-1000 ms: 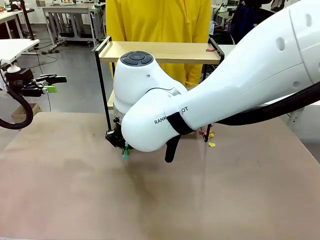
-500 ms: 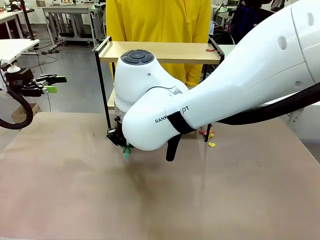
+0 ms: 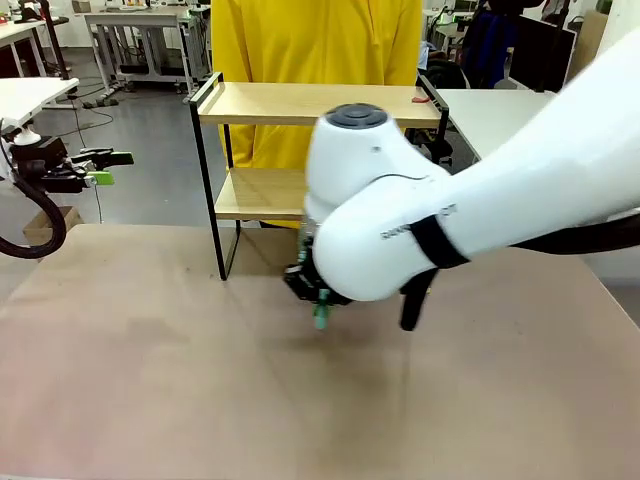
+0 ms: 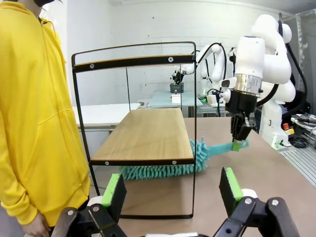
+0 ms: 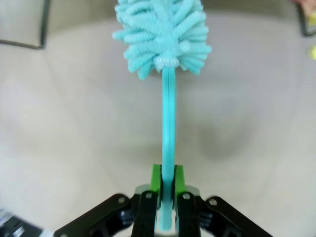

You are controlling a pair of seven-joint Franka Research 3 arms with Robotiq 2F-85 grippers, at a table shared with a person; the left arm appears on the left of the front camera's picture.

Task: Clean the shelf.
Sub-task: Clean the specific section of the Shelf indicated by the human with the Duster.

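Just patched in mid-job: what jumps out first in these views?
The white right arm looms across the front view, its right gripper shut on the handle of a turquoise duster. The duster's fluffy head lies under the shelf's lower board, and a person in a yellow hoodie stands right behind the shelf.
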